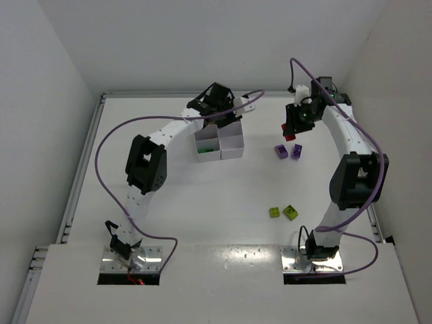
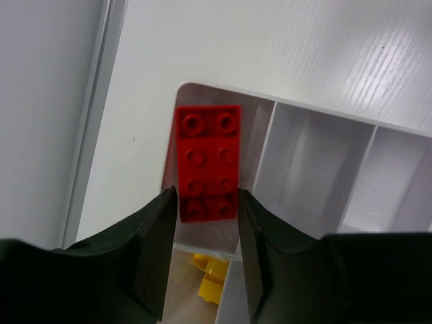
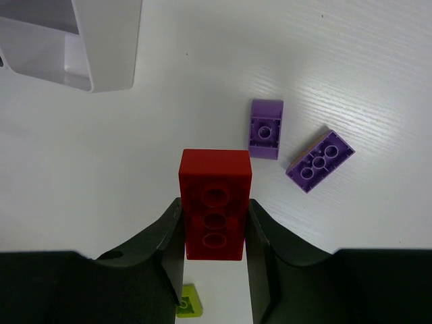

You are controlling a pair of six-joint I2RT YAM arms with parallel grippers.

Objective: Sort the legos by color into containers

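The two arm bases sat at the near edge of the white table. Just beyond the right base, two lime bricks lay side by side, almost touching; one of them showed at the bottom edge of the right wrist view, under the fingers.

Farther out on the right, two purple bricks lay close together but apart, both underside up, one straight and the other turned at a slant. Just past them hung the right gripper, its jaws drawn in narrow on the underside-up red brick, gripping its long sides, with the far half of the brick sticking out beyond the fingertips. That brick was off the table, over bare surface beside the purple pair and well apart from the tray.

The white compartment tray stood at mid-table, left of the purple bricks. A green brick lay in one of its near left compartments; the near right compartment beside it looked bare.

Farthest out, the left gripper hung over the tray's far end, covering it from above. Its jaws were opening around the near end of a studs-up red brick, which reached over a corner compartment. A yellow brick lay in the neighbouring compartment, below the fingers.
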